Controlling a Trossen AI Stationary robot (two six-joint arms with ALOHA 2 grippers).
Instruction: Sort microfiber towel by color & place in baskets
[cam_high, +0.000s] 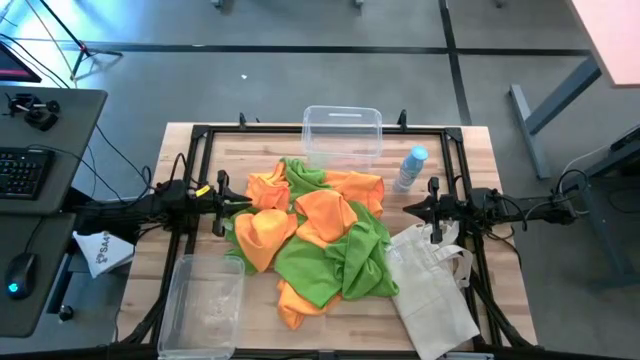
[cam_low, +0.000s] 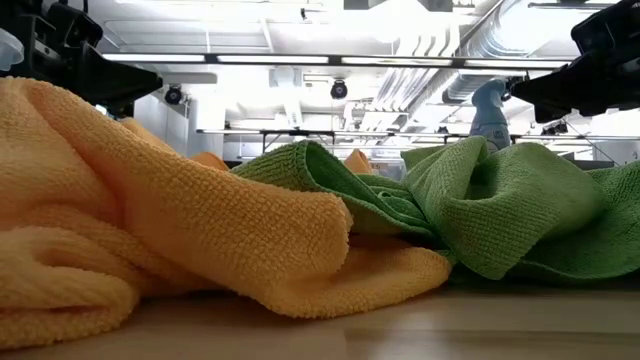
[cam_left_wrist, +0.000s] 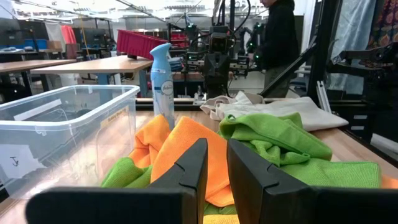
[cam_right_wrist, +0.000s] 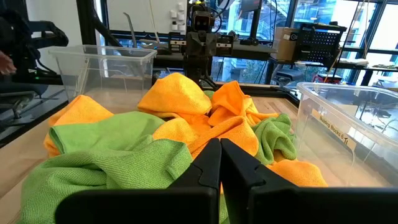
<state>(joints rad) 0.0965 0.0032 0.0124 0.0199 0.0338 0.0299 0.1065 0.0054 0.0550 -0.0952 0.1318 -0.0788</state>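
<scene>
Several orange and green microfiber towels (cam_high: 320, 240) lie in one crumpled heap on the middle of the table, orange (cam_low: 150, 230) and green (cam_low: 500, 210) mixed together. One clear basket (cam_high: 343, 130) stands at the far edge. The other clear basket (cam_high: 205, 300) stands at the near left corner. My left gripper (cam_high: 225, 197) hovers at the heap's left edge, its fingers (cam_left_wrist: 217, 149) parted by a narrow gap. My right gripper (cam_high: 415, 208) hovers at the heap's right edge, shut (cam_right_wrist: 221, 149). Neither touches a towel.
A clear bottle with a blue cap (cam_high: 410, 168) stands right of the far basket. An off-white tote bag (cam_high: 435, 290) lies at the near right, touching the heap. A person (cam_left_wrist: 280, 37) stands beyond the table's right side. A desk with keyboard and mouse is left of the table.
</scene>
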